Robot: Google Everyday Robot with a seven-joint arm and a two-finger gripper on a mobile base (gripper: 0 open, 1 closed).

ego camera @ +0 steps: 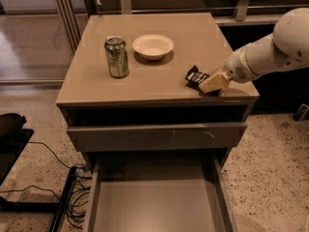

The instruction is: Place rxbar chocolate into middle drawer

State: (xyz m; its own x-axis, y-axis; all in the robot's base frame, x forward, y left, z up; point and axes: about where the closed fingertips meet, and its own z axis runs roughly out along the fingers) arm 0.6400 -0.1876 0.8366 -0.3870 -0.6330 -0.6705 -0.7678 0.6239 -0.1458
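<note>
The rxbar chocolate (195, 76), a small black wrapper with white lettering, is at the right front of the cabinet top. My gripper (213, 83) reaches in from the right on its white arm and is shut on the bar's right end, holding it just at the surface. The middle drawer (154, 202) is pulled out below, a grey-taupe tray with a bare floor, in front of and under the cabinet's edge.
A green can (117, 56) stands at the left of the cabinet top (159, 88), with a white bowl (152, 46) behind it to the right. A drawer front with small white scuffs (154, 137) sits above the open drawer. Cables (72, 207) lie on the floor at left.
</note>
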